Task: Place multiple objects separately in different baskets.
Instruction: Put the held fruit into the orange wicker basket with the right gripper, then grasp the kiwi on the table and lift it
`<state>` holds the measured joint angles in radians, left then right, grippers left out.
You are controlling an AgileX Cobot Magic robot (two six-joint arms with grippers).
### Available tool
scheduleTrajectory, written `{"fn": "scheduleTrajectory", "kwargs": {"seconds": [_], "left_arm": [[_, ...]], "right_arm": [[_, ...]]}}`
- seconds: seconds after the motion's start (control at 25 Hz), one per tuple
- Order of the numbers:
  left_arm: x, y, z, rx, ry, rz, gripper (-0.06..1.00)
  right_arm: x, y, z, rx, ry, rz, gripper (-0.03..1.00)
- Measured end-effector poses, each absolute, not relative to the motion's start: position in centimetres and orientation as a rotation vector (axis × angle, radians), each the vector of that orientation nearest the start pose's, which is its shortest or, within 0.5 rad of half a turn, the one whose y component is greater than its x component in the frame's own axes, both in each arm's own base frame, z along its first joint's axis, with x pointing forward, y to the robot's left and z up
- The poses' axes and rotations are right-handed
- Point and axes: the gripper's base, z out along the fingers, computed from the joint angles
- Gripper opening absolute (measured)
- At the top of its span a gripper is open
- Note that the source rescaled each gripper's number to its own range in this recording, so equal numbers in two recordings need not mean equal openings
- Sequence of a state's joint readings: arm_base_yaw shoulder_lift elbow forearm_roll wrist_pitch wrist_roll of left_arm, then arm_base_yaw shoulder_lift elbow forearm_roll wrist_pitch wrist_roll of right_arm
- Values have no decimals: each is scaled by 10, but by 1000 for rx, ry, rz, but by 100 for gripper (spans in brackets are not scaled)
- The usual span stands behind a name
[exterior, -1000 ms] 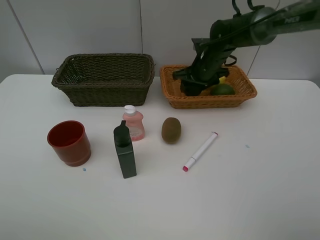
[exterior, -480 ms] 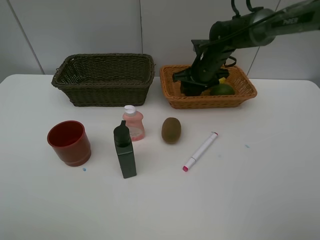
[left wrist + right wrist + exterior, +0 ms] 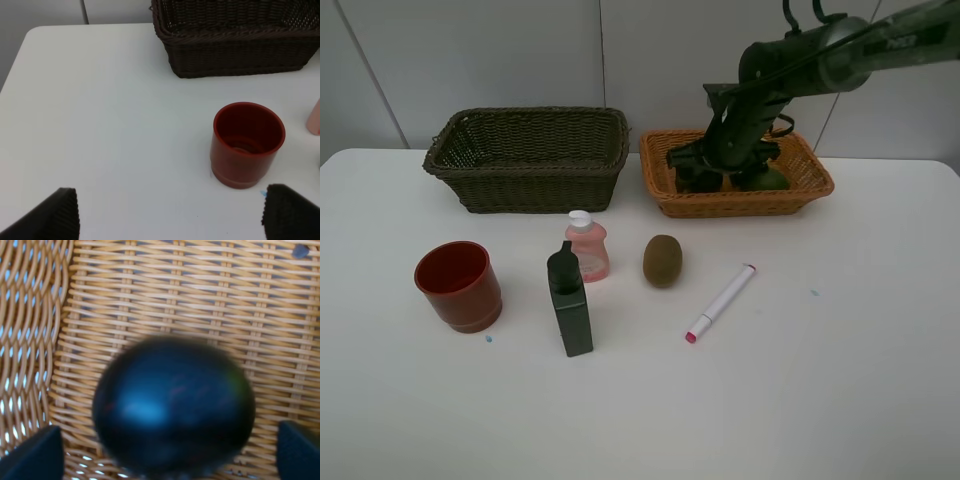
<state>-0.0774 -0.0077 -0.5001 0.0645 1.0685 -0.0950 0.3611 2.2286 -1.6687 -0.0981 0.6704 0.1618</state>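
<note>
My right gripper [image 3: 720, 165] hangs inside the orange-tan basket [image 3: 800, 195], open. The right wrist view shows its fingers [image 3: 35, 452] wide apart and clear of the blackish round fruit [image 3: 172, 405], which lies blurred on the basket's woven floor [image 3: 200, 285]. A green lime [image 3: 772, 180] lies beside the gripper. The kiwi [image 3: 662, 260], marker [image 3: 721, 302], pink bottle [image 3: 587, 247], dark green bottle [image 3: 570, 305] and red cup [image 3: 458, 285] stand on the table. My left gripper [image 3: 175, 210] is open above the table, near the red cup [image 3: 248, 142].
The dark olive basket [image 3: 527, 158] stands at the back left, with nothing seen in it. It also shows in the left wrist view as the dark basket [image 3: 235, 55] behind the cup. The white table [image 3: 820, 400] spreads in front of the objects.
My right gripper's fingers have spread apart and let go of the blackish fruit inside the orange-tan basket. The left gripper and the table objects have not moved.
</note>
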Motion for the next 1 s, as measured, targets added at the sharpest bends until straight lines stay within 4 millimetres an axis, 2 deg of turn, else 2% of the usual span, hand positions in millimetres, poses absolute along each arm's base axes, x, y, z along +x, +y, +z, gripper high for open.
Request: {"fn": "scheduleTrajectory", "kwargs": {"seconds": [0.36,0.44,0.68,1.0], "left_arm": [[-6,6,277,-22,2043,-31,95],[-6,6,277,-22,2043,-31,95],[-6,6,277,-22,2043,-31,95],[-6,6,277,-22,2043,-31,95]], "right_arm": [[446,162,147,-355,2683,51,100],[445,162,152,-353,2672,54,100],[440,160,188,-342,2620,66,100],[421,152,244,-325,2595,67,100]]}}
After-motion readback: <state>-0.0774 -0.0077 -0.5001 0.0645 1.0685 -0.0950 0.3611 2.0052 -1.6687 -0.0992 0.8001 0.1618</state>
